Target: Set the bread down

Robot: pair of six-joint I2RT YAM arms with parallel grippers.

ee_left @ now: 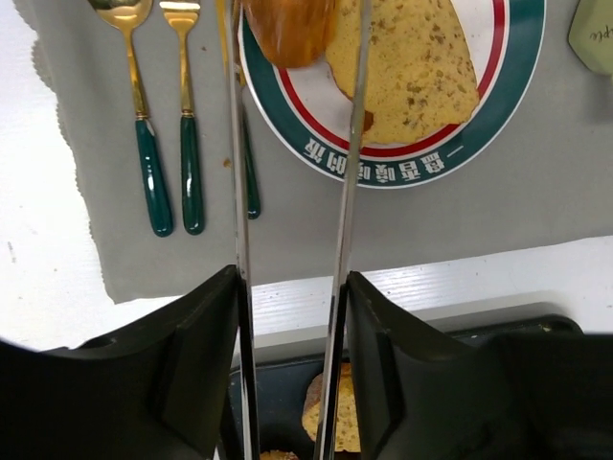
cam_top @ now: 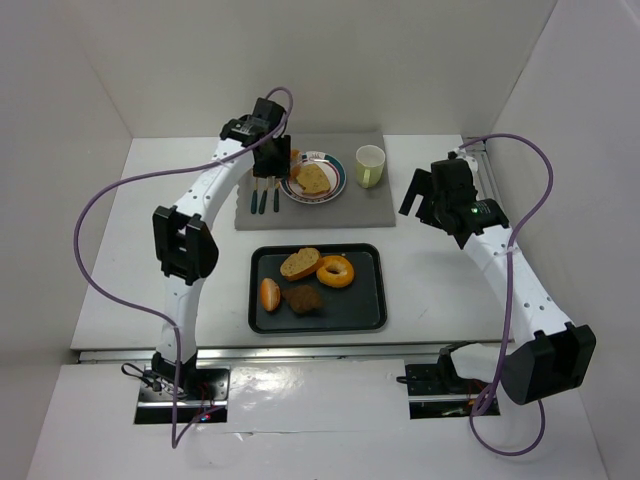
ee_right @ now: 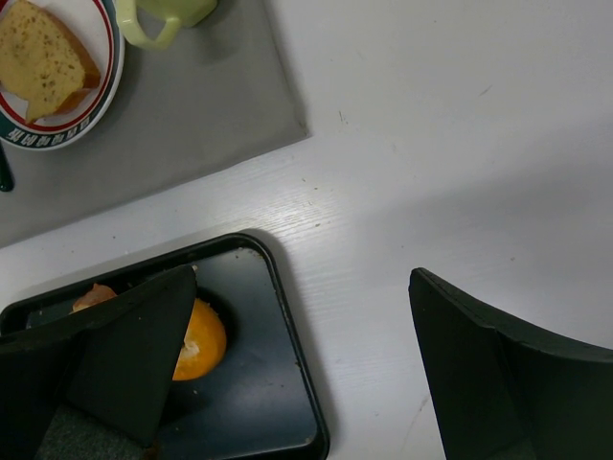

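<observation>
**Left gripper [ee_left: 292, 287] on tongs, roll at plate**

Left gripper fingers [ee_left: 206, 364] bear on the two metal arms of the tongs [ee_left: 239, 192]. The arms stand apart, with the bread roll [ee_left: 287, 29] between their tips. A small gap shows at the right arm. The roll sits over the left rim of the plate [ee_left: 498, 105], against the bread slice [ee_left: 412, 67]; whether it rests there cannot be told. The plate stands on the grey placemat [ee_left: 431, 220], beside the spoon [ee_left: 144, 172] and fork [ee_left: 190, 172].

Right gripper [ee_right: 305, 278] is spread wide and empty, above the table near the tray [cam_top: 365, 300].
</observation>
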